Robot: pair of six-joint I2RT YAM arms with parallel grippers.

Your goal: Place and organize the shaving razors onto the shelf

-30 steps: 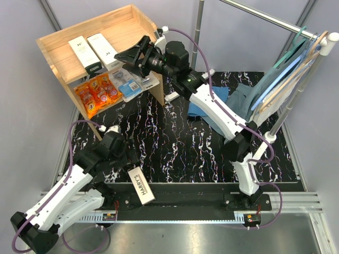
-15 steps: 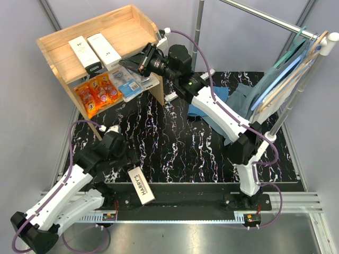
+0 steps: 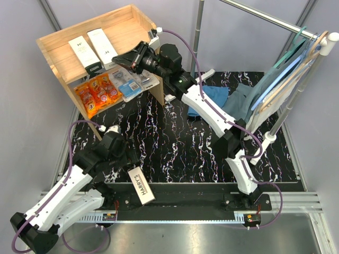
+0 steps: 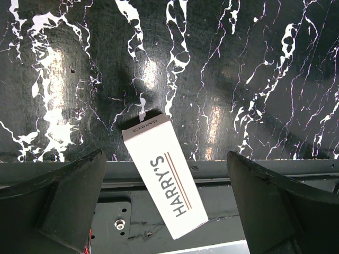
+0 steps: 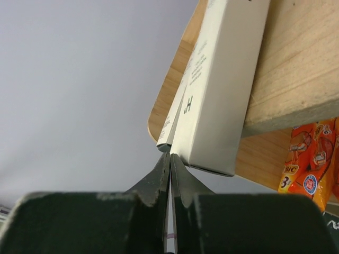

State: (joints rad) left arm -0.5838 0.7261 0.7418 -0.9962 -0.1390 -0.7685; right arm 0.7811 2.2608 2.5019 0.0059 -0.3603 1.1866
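Razors are mostly up on the shelf point(image 3: 122, 29) already. Two white Harry's boxes point(image 3: 82, 52) lie side by side on the top level, near its front edge, with the left one's dark end at the front. On the lower level the orange packs point(image 3: 96, 91) sit on the left and the blue-and-clear blister packs point(image 3: 128, 80) on the right, right up against each other.

One more Harry's box, the loose box point(image 4: 165, 177), lies flat at the near edge of the surface point(image 3: 185, 153), left of middle and a bit crooked. Its near end pokes out over the metal frame point(image 3: 185, 200).

Left fingers point(image 4: 63, 196) are spread wide above that loose box, one on each side of it in the wrist view, and they aren't touching it. Right fingers point(image 5: 183, 182) are pressed together with nothing between them. Their tips are right at the front end of the right-hand box on the top level, though I can't tell if they actually touch it.

Blue cloths point(image 3: 218, 94) lie toward the far right of the surface, and more hang from the metal clothes rack point(image 3: 198, 37).
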